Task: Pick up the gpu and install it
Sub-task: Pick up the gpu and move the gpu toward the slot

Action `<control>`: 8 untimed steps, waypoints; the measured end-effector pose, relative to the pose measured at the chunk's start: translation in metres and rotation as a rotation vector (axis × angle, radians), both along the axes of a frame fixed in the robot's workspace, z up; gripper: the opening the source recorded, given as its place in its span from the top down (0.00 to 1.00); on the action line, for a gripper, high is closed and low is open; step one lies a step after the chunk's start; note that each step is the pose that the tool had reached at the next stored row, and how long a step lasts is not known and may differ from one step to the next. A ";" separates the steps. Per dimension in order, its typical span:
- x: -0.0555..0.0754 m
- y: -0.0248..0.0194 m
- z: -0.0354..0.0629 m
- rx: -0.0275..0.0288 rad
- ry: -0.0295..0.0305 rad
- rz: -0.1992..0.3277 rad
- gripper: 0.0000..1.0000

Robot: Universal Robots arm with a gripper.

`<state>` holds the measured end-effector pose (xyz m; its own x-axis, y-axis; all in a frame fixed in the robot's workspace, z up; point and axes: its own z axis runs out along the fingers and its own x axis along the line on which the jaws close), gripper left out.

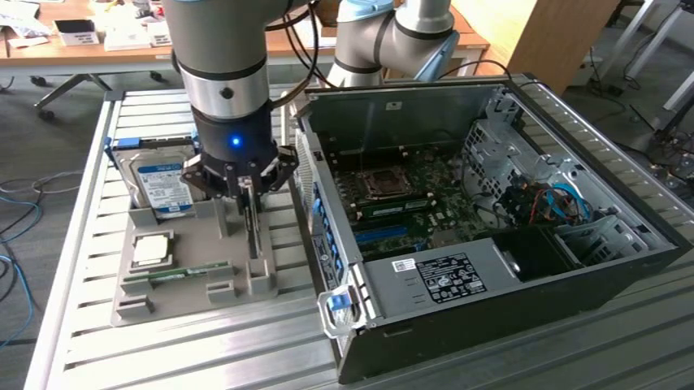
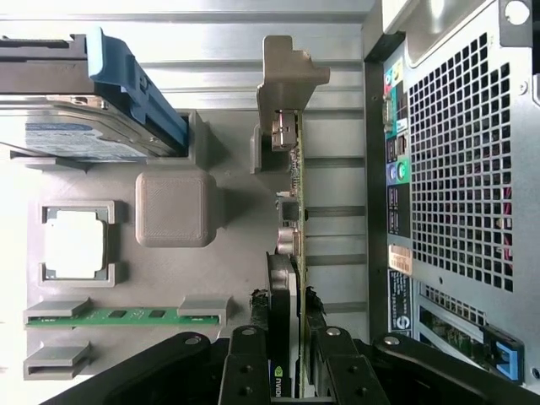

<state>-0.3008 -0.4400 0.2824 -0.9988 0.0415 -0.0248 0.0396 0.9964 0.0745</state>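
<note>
**GPU gripped, seated in holder beside the case**

- Gripper [image 1: 247, 188] [image 2: 291, 375] sits straight down over the gpu [image 1: 253, 231] [image 2: 293, 211]. In the wrist view the black fingers [image 2: 246, 371] press against both faces of the card, so the jaws are half closed and clamped on it.
- The card stands on edge in the slotted posts of the grey holder [image 1: 174, 302] [image 2: 228, 270], on the side of the holder nearest the computer case [image 1: 607, 268] [image 2: 456, 169].
- The card is seen edge-on, so the fan face cannot be made out.
- Its silver bracket [image 2: 287, 63] shows at the end away from the fingers.
- The lower edge is hidden in the holder slots.
- In the exterior view the gripper body covers the card's top, and the contact itself is hard to make out there.
- Also in the holder:
  - hard drive [image 1: 161, 185] [image 2: 84, 139], upright
  - processor chip [image 1: 152, 248] [image 2: 76, 245], flat
  - memory stick [image 1: 179, 274] [image 2: 126, 315], on edge
- The case lies open on the slatted table [image 1: 217, 357].
</note>
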 end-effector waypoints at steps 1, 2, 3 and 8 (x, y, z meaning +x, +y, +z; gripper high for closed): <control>0.000 0.0000 0.0009 0.0000 0.0001 0.000 0.73; 0.000 0.0000 0.0020 0.0000 0.0000 0.000 0.73; 0.000 0.0000 0.0033 0.0000 0.0000 0.000 0.73; 0.000 0.0001 0.0111 0.0001 -0.0001 0.000 0.73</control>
<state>-0.3009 -0.4399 0.2935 -0.9988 0.0416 -0.0249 0.0397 0.9964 0.0746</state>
